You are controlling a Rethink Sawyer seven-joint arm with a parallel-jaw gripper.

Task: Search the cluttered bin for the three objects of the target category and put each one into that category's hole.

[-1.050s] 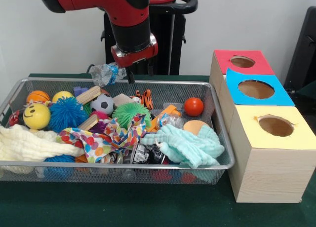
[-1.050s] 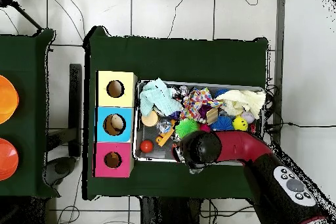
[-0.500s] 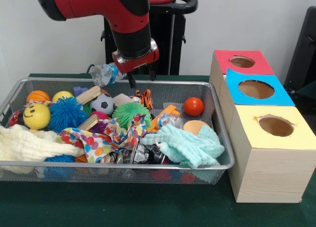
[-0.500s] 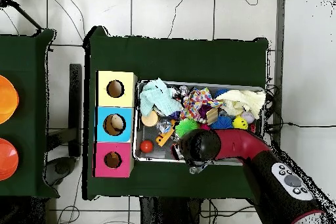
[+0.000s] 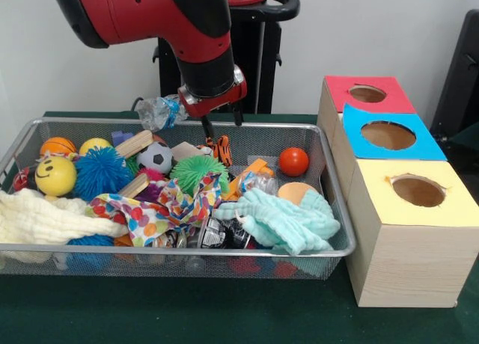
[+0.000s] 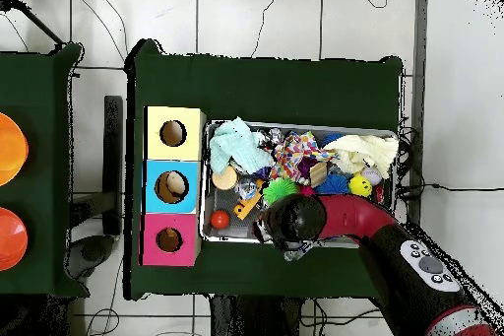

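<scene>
Gripper (image 5: 222,124) w/ fingers apart, empty, above tiger toy (image 5: 218,149) at bin (image 5: 329,202) back. Target category unclear; holes on boxes (image 5: 389,134) beside bin. Risk: clutter shifts, fingers snag mesh.

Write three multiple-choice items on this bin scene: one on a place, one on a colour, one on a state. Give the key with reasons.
1. Where does the red ball lie in the wire bin?
A. Under the cream cloth
B. At the end toward the boxes
C. On the smiley ball

2. What colour is the top of the middle box?
A. Blue
B. Green
C. White

3. What is the gripper doing?
A. Gripping the soccer ball
B. Resting in a hole
C. Hanging open above the toys

Key: B, the ball sits bare by the bin's box-side wall; A, blue lies between the red and yellow tops; C, its fingers stand apart with nothing between them.
</scene>
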